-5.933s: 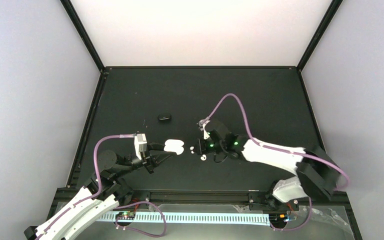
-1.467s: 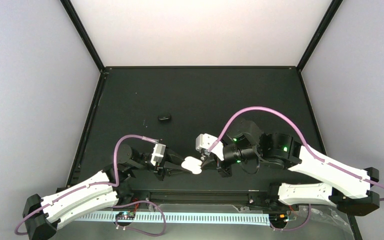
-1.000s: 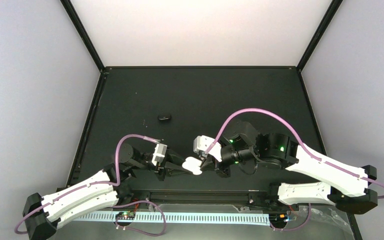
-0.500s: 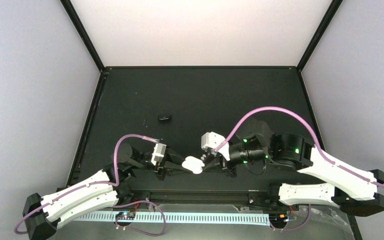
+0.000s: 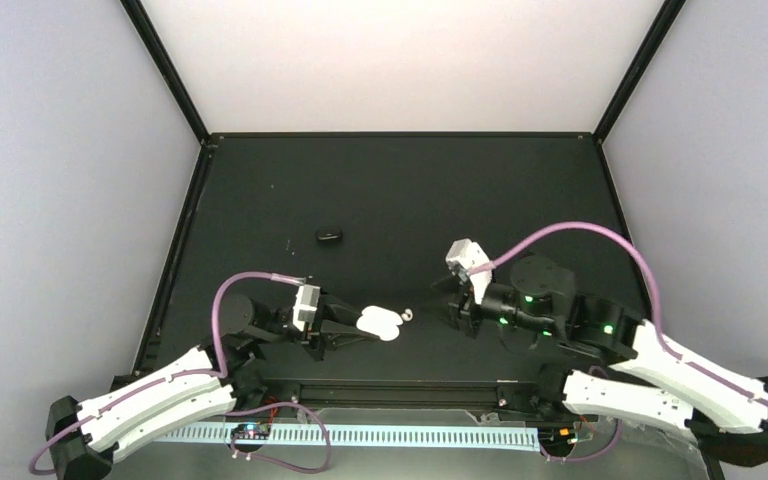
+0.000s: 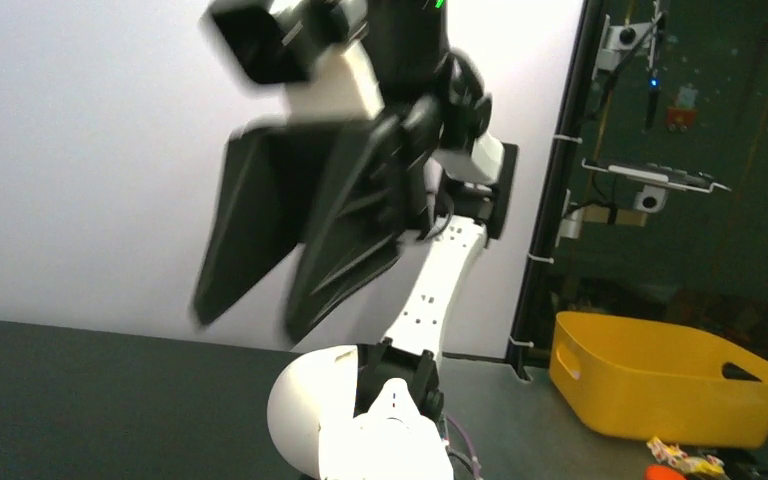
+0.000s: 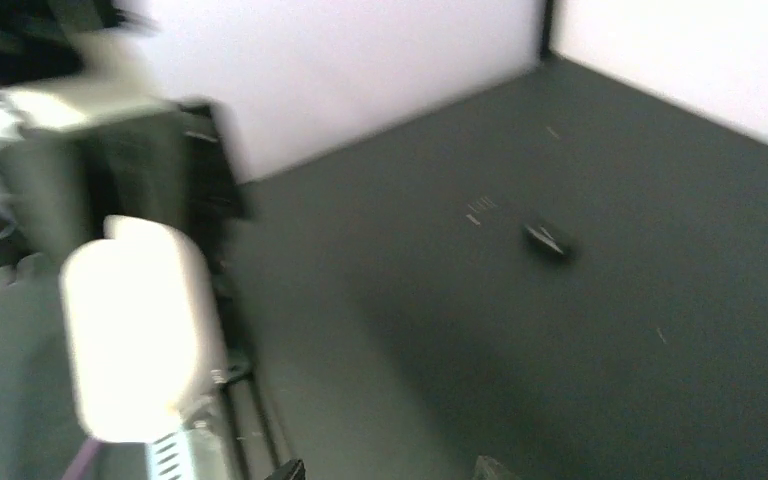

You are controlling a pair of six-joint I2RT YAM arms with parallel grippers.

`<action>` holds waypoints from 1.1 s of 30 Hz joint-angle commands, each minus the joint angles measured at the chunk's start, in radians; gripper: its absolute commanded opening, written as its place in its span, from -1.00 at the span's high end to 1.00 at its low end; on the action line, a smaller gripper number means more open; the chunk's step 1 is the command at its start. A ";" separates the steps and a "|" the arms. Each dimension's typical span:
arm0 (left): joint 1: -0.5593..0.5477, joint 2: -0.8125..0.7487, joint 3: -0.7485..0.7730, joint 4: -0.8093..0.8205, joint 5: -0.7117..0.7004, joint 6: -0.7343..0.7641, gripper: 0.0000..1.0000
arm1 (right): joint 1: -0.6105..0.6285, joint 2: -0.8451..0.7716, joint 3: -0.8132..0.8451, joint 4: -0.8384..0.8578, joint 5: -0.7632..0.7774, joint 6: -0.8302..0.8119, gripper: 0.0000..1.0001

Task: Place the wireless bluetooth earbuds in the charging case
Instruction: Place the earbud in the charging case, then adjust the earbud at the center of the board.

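Left fingers (image 5: 338, 310): clamped on the white charging case (image 5: 378, 323), one finger on each long side. Case held low over the near part of the desk (image 5: 520, 190), pointing toward the right arm. In the left wrist view the case (image 6: 325, 415) fills the bottom centre with its lid up and the right arm's black base joint behind it. Cannot tell whether a bud sits inside.

Right fingers (image 6: 345, 235): apart, nothing between them, seen from the left wrist as two dark blurred wedges hanging above the case. From above they sit well to the right of the case, clear of it.

One white earbud (image 5: 407, 314): a tiny speck just beside the case's outer end, between case and right fingers. It looks to lie on the desk. No other buds made out.

Small black object (image 5: 328, 236): alone on the desk, farther back and left of the case; also in the blurred right wrist view (image 7: 550, 242).

Yellow bin (image 6: 670, 390): off the desk, in the background of the left wrist view.
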 commanded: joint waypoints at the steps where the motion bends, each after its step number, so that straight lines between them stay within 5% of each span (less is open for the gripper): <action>1: -0.006 -0.094 -0.041 0.007 -0.104 -0.031 0.97 | -0.157 0.017 -0.209 0.180 0.051 0.244 0.13; 5: -0.006 -0.153 -0.055 -0.047 -0.151 -0.025 0.97 | -0.203 0.117 -0.350 0.290 0.001 0.350 0.13; 19: -0.006 -0.243 -0.091 -0.114 -0.247 -0.013 0.97 | -0.330 0.598 -0.452 0.562 -0.053 0.540 0.22; 33: -0.006 -0.265 -0.093 -0.149 -0.246 0.002 0.97 | -0.350 0.765 -0.454 0.683 -0.171 0.593 0.12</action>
